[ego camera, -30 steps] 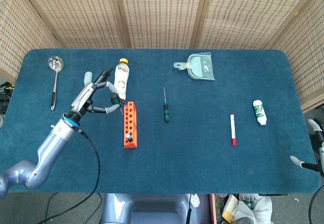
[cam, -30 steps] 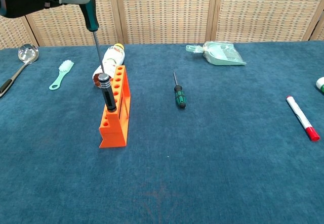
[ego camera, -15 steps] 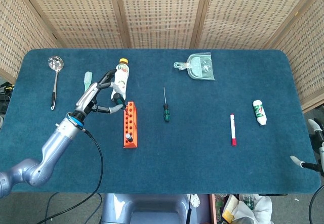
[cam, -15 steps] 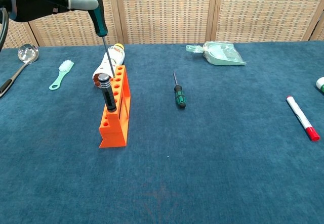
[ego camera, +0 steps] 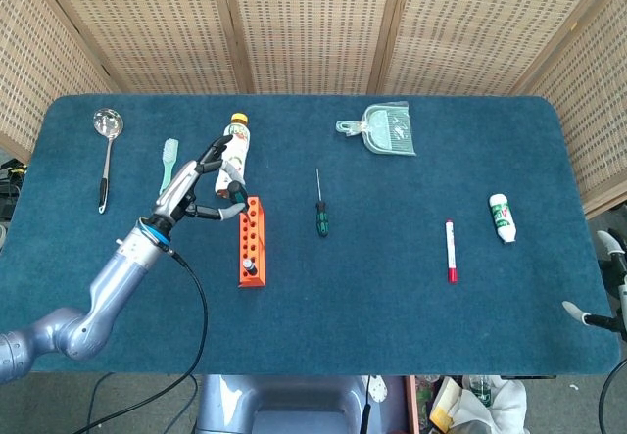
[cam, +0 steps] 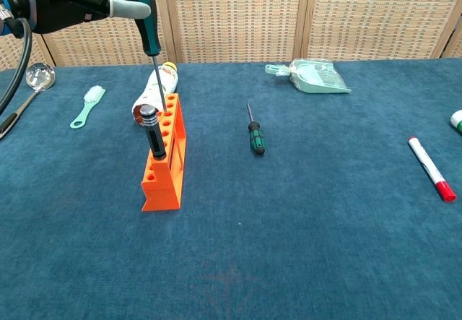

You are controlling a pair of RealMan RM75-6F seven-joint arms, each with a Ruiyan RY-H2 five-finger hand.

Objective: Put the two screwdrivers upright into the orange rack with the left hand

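Screwdriver with a teal handle [cam: 146, 13] hangs nearly upright in our left hand [ego camera: 201, 181], its fingers closed around the handle at the top of the chest view. We see the thin shaft run down from the hand to a tip just over the far holes of the orange rack [cam: 165, 154]; whether it has entered a hole we cannot tell. A black-handled screwdriver [cam: 153, 133] stands upright in a nearer hole of the rack, below and in front of our hand. A green-handled screwdriver [ego camera: 320, 212] lies flat on the blue table [ego camera: 392, 307], well apart to the right of the rack. A white bottle [ego camera: 234, 150] lies just behind the rack. Of our right hand [ego camera: 605, 282] only a sliver shows at the frame's edge, so we cannot tell its state.
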